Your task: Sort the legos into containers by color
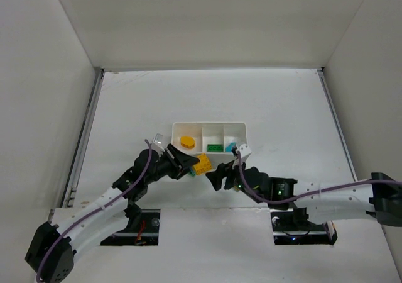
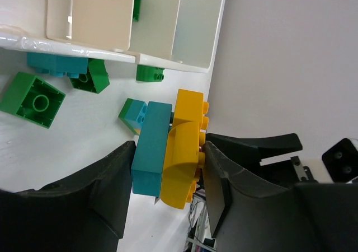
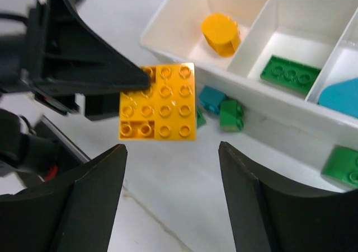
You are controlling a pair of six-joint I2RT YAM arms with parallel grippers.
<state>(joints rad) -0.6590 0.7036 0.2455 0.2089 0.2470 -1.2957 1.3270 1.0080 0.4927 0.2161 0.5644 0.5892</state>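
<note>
Near the tray (image 1: pixel 210 124), the left gripper (image 2: pixel 169 171) clamps a teal brick (image 2: pixel 150 145) joined to a yellow brick (image 3: pixel 159 101). The right gripper (image 3: pixel 172 151), jaws apart, must likely pull them apart.

Nothing to read here, folks. The yellow and cyan brick stack (image 2: pixel 182 157) shows plain faces, and any mark on its studs is too small to make out. The white tray (image 3: pixel 285 107) has bare walls, with no label, number or brand legible.
</note>
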